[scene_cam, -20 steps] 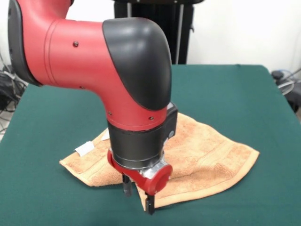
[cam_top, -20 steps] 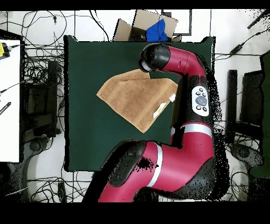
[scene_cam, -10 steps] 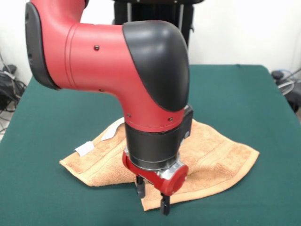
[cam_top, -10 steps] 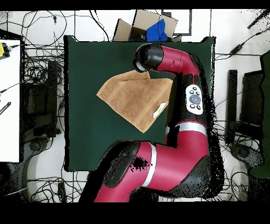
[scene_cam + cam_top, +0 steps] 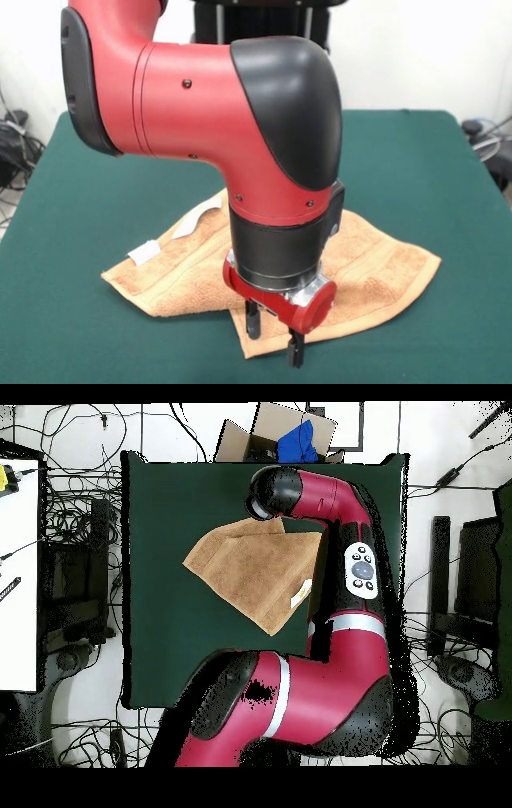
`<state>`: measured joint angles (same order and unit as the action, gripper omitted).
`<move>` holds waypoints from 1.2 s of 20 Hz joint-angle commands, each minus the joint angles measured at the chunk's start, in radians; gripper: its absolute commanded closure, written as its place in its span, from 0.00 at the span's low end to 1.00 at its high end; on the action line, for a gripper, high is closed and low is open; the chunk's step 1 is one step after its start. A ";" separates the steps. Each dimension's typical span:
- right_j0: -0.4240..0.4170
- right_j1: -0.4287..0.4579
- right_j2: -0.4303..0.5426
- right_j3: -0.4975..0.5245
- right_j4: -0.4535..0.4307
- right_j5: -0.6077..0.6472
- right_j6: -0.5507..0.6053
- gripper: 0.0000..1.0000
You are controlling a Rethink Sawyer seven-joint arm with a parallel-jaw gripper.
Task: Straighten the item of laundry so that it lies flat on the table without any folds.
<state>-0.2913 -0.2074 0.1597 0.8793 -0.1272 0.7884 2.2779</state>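
Observation:
The item of laundry (image 5: 376, 264), an orange-tan towel, lies on the green table (image 5: 80, 176) with a fold running through its left half. A white label tag (image 5: 144, 253) sticks out at its left edge. My gripper (image 5: 275, 340) hangs open just above the towel's near edge, with one fingertip (image 5: 254, 324) over the cloth and the other by the corner. Seen from overhead, the towel (image 5: 250, 569) is a slanted, uneven shape on the table (image 5: 170, 644), and the arm's wrist (image 5: 272, 492) covers its far corner and hides the gripper.
A cardboard box (image 5: 290, 434) with something blue in it sits beyond the table's far edge in the overhead view. Cables lie on the floor all round. A white bench (image 5: 18, 564) stands at the left. A black stand (image 5: 264, 20) rises behind the table.
The arm has moved to the right in the front view, along the towel's near edge. The towel has not moved. The gripper stays open.

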 commanded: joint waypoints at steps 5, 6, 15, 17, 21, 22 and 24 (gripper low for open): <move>-0.010 0.018 0.101 0.119 -0.014 -0.045 -0.120 0.00; -0.016 0.021 0.104 0.118 -0.015 -0.046 -0.128 0.00; -0.040 0.058 0.121 0.073 -0.048 -0.026 -0.186 0.00; -0.034 0.079 0.117 0.045 -0.057 -0.030 -0.185 0.00; -0.023 0.103 0.110 0.012 -0.070 -0.014 -0.199 0.00; -0.021 0.109 0.112 0.004 -0.070 -0.005 -0.205 0.00; -0.014 0.109 0.102 -0.008 -0.077 0.012 -0.206 0.00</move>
<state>-0.3191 -0.1538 0.1879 0.8361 -0.1434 0.7884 2.2777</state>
